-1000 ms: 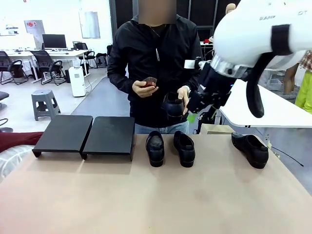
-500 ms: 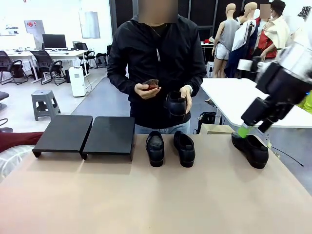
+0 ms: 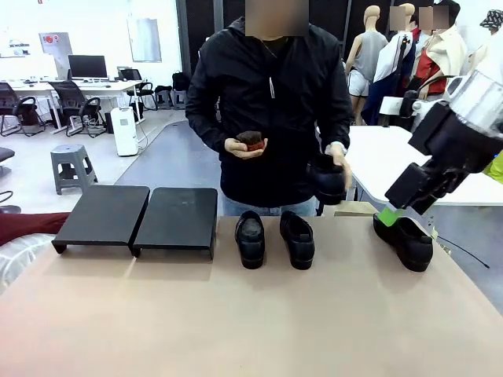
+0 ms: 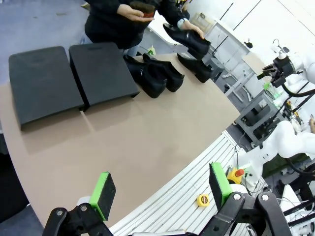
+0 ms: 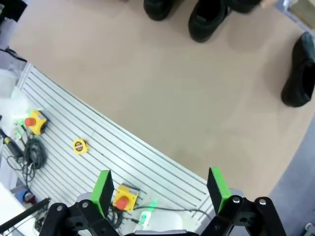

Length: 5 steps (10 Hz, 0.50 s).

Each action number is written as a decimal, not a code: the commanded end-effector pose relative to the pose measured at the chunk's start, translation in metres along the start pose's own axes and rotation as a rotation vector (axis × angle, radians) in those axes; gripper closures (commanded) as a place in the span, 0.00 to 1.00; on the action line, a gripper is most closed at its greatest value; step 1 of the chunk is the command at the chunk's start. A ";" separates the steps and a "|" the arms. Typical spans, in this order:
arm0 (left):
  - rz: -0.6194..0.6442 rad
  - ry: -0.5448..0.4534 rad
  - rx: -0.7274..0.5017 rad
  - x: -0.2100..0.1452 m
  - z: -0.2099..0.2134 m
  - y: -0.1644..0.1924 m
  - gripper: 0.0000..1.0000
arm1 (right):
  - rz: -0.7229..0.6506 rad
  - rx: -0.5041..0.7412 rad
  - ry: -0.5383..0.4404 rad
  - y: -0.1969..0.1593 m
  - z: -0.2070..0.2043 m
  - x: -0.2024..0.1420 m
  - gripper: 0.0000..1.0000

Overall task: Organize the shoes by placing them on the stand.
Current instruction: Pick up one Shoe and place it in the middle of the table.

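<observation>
Two black shoes (image 3: 250, 238) (image 3: 297, 239) lie side by side at the table's middle, and a third shoe (image 3: 404, 241) lies at the far right. The person holds another shoe (image 3: 328, 180) in one hand above the table's far edge. The stand, two black sloped platforms (image 3: 104, 214) (image 3: 177, 219), sits at the far left with nothing on it. My right gripper (image 3: 392, 214) hangs open high over the table's near edge, short of the right shoe. In the left wrist view, my left gripper (image 4: 161, 189) is open high over the table's near edge, far from the stand (image 4: 101, 69) and shoes (image 4: 147, 78).
The person stands at the far side with a small brown thing (image 3: 251, 141) in the other hand. In the right wrist view, a ribbed metal base carries a yellow tape measure (image 5: 78, 145) and a red stop button (image 5: 122, 199). The bare table (image 3: 236, 322) stretches toward me.
My right arm swung from the middle, near the person's held shoe, out to the right and now hovers high over the table's near edge, short of the right shoe. The person shifted right and lowered the held shoe.
</observation>
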<state>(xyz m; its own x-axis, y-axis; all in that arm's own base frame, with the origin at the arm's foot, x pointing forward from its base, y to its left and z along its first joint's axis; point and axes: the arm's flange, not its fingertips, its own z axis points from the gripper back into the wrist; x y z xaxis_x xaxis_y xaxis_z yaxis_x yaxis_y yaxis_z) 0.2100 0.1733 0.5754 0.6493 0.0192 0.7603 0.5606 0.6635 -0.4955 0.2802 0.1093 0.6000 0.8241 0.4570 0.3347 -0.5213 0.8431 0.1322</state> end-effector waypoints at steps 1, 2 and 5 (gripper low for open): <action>-0.017 -0.009 -0.011 0.001 0.001 0.000 0.00 | 0.019 0.020 0.042 -0.018 0.038 -0.037 0.00; -0.017 -0.009 -0.011 0.001 0.001 0.000 0.00 | 0.001 0.038 0.013 -0.027 0.060 -0.065 0.00; -0.017 -0.009 -0.011 0.001 0.001 0.000 0.00 | -0.106 0.088 -0.052 -0.059 0.094 -0.123 0.00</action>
<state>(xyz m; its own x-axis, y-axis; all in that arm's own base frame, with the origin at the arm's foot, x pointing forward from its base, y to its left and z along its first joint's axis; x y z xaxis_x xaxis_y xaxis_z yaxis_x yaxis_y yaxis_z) 0.2102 0.1737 0.5752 0.6501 0.0205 0.7595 0.5590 0.6641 -0.4964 0.1839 -0.0099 0.6429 0.8580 0.3716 0.3547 -0.4678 0.8504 0.2407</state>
